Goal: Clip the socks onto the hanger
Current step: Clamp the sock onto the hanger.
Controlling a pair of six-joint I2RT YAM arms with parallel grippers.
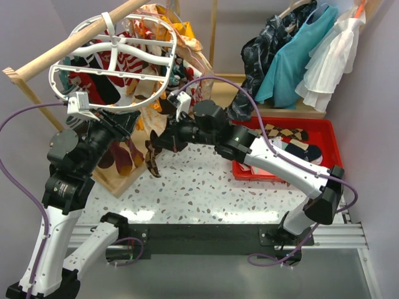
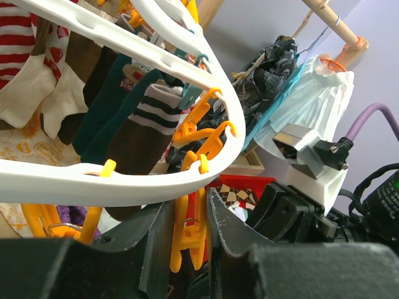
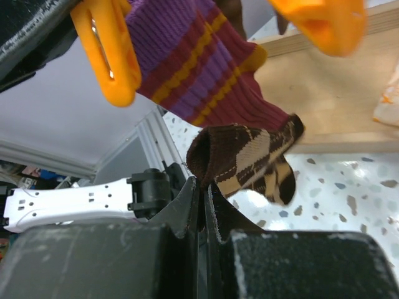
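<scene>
Item one, your large white plastic oval hanger (image 2: 124, 184) with spokes: it hangs from the long wooden rail (image 1: 75, 37) at the upper left of the overhead view. Several socks are already clipped under it, among them a dark brown sock with a striped cuff (image 2: 146, 137), a dark teal sock (image 2: 107, 103) and a red-and-white striped sock (image 2: 19, 31). Item two, your left gripper (image 2: 190, 205): raised just under the hanger's near rim, jaws narrow and pinched on a small orange plastic clip (image 2: 187, 240) that dangles from that rim. Item three, your right gripper (image 3: 202, 187): centre of the overhead view, fingers fully together on the edge of a brown-and-cream argyle sock (image 3: 249, 156), which droops below it over the speckled white table (image 1: 193, 187). In the right wrist view a purple sock with orange stripes (image 3: 181, 50) hangs just above it, beside a second orange clip (image 3: 109, 56). Item four, a red plastic bin (image 1: 333, 146) at the right of the table, holding more argyle socks (image 1: 283, 132). Item five, a teal dress (image 1: 299, 56) and a white dress (image 1: 330, 62), hung at the upper right.
</scene>
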